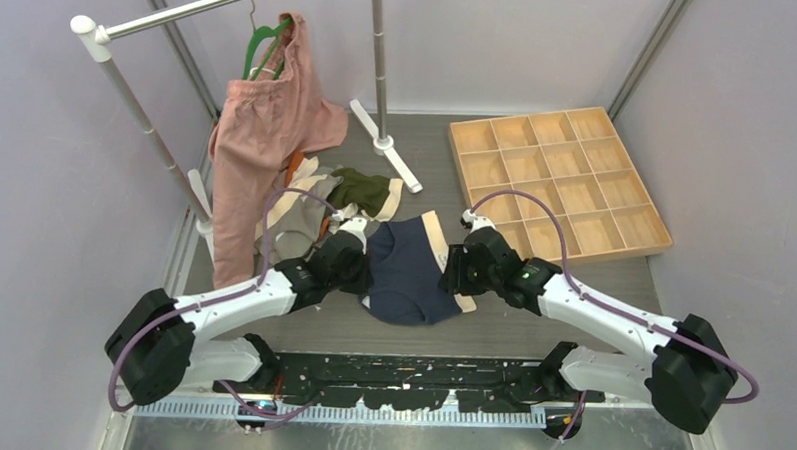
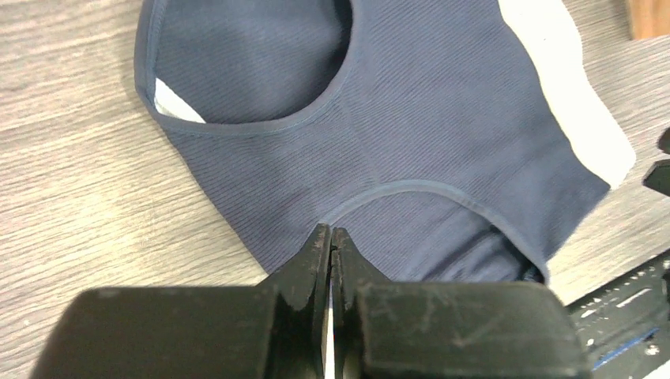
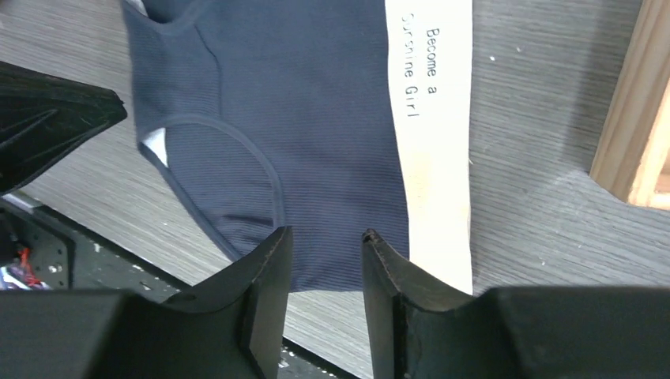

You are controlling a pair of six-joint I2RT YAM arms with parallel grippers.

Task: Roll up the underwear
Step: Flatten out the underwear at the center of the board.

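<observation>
Underwear (image 1: 411, 270): navy briefs, spread flat on the table (image 1: 582, 301) at mid-scene, between the two grippers.
Waistband (image 3: 430, 142): cream with printed lettering. It lies along the briefs' right edge, running far to near.
Left gripper (image 2: 330, 237): at the briefs' left side, with its tips pressed together and no gap. The tips rest at the curved hem of a leg opening; whether any cloth is pinched between them cannot be told.
Right gripper (image 3: 325, 237): at the briefs' near-right edge, jaws a narrow way apart with nothing between them — tips over navy cloth, just beside the waistband.
Pile (image 1: 320, 197): more briefs, olive and grey among them, heaped far-left of the navy pair.
Tray (image 1: 561, 181): wooden, in compartments — far right, apart from the briefs.
</observation>
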